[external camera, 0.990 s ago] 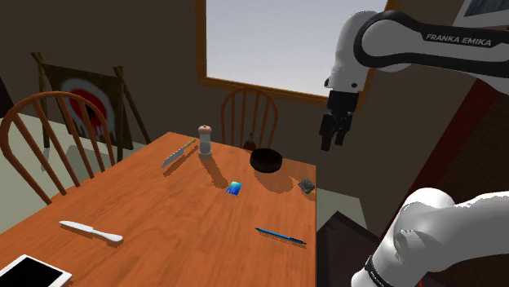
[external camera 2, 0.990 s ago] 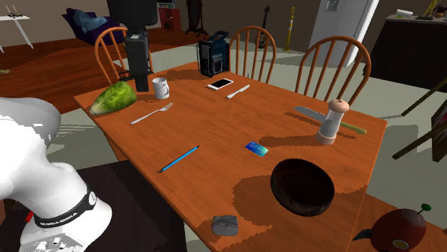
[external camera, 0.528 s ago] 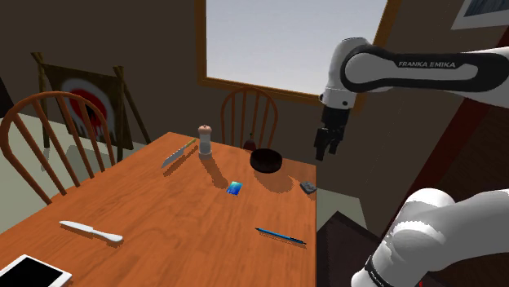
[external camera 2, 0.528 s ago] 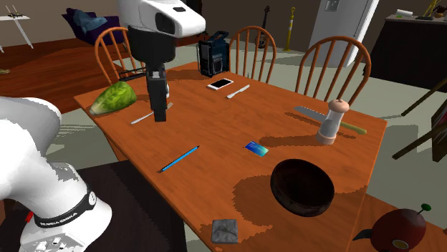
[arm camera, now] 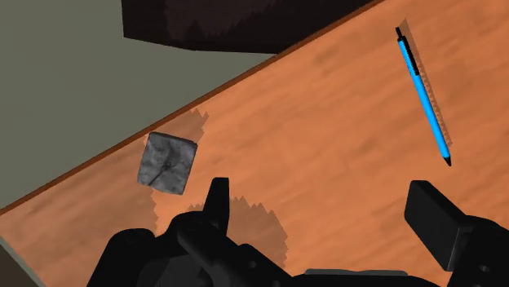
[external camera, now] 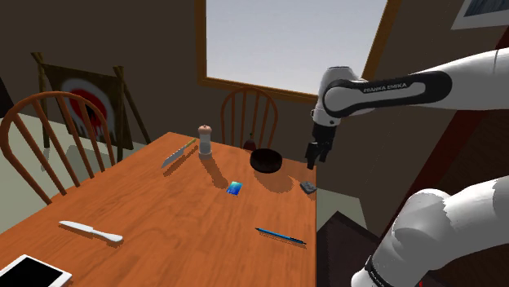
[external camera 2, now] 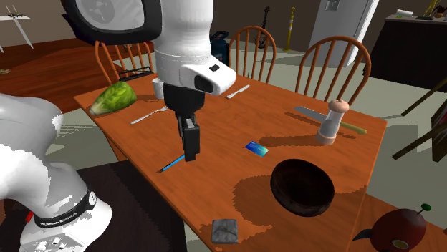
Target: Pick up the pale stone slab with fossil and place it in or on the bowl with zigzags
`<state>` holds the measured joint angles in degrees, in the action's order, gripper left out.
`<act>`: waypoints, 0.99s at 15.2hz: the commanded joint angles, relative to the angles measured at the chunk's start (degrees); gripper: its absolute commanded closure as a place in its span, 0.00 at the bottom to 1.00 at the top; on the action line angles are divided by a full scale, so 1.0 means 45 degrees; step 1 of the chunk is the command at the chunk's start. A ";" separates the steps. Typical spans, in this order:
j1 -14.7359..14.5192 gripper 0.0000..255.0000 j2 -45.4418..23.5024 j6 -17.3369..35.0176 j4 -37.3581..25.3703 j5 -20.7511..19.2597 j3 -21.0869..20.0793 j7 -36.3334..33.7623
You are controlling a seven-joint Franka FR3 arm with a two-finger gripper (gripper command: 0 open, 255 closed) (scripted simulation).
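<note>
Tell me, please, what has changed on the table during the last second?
The black two-finger gripper came down and toward the shoulder view's left, nearer the small grey stone slab at the edge of the brown wooden table. Its fingers stand open, holding nothing. The slab tipped and settled flat; the dark round bowl and the thin blue pen stayed in place.

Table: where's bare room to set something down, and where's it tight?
Biggest bare patch: mid-table, bordered by the white knife, serrated knife, blue card and pen. Also bare wood between the pen and the stone slab, below the open tool. Tight: the corner with the lettuce, fork and phone.
</note>
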<state>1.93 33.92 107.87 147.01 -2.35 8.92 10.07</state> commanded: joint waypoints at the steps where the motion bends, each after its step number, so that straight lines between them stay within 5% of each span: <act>1: 0.0114 0.00 -0.0665 0.1055 0.0249 -0.0232 0.0268 0.0335; 9: 0.0381 0.00 -0.4114 0.4820 0.0095 -0.0600 0.1297 0.1612; 15: 0.0491 0.00 -0.7163 0.7263 -0.0844 -0.0060 0.1906 0.2874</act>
<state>4.12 3.77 138.67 143.76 -3.13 17.26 22.23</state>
